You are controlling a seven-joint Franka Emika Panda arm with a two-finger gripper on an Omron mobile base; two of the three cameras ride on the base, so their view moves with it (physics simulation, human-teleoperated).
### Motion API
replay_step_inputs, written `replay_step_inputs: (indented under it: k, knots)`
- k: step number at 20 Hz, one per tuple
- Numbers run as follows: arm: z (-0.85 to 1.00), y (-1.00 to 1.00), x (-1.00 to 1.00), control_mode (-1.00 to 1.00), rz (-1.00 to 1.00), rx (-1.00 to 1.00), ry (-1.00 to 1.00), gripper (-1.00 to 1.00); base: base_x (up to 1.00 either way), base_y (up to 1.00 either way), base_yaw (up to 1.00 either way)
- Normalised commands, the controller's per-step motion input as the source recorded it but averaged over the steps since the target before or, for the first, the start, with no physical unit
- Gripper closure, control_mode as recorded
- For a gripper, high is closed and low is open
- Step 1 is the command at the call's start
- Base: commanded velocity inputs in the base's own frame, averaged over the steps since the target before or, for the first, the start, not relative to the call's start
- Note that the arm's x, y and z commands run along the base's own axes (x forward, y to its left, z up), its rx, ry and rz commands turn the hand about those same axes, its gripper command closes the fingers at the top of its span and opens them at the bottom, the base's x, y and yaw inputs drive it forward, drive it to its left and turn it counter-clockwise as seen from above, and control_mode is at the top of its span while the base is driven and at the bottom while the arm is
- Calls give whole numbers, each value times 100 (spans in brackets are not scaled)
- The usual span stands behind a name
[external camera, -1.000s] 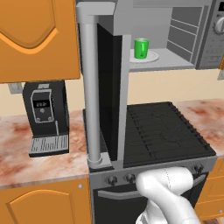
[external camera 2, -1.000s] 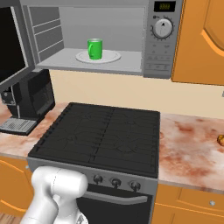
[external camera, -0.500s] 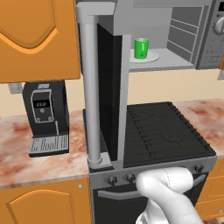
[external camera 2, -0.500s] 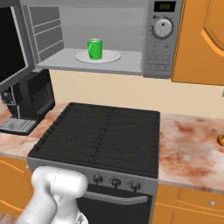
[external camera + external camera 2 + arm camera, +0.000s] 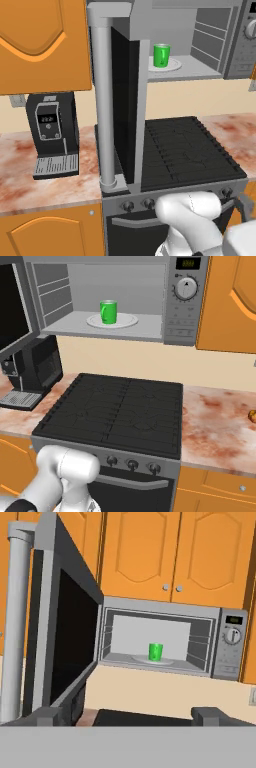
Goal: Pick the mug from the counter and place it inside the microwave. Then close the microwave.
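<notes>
Hand view is looking across at a large grey boxy microwave [image 5: 165, 642] whose dark glass door [image 5: 62, 637] is standing wide open to the left. A small bright green cylindrical mug [image 5: 156, 652] is sitting upright on the white turntable plate [image 5: 150, 660], near the middle of the oven's floor. The two-finger gripper [image 5: 127, 714] is showing its dark fingertips [image 5: 207, 714] set far apart, jaws wide and holding nothing. Right base view is showing the black ridged stove top [image 5: 120, 411] lying below the oven, with the pinkish-beige marbled counter [image 5: 220, 421] running along both sides and a black coffee machine [image 5: 32, 368] standing near the counter's left back edge.
</notes>
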Motion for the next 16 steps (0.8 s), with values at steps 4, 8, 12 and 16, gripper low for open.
replay_step_inputs:
  k: [4,8,12,16]
  knots:
    - [-2,75,18,-100,-8,-10,0,-100,0,0,0]
    - [-6,55,12,-100,-11,-6,0,-100,0,0,0]
    - [-14,31,16,-100,-12,-2,0,-100,0,0,0]
    - [-23,29,23,-100,-13,-5,-3,-100,0,0,0]
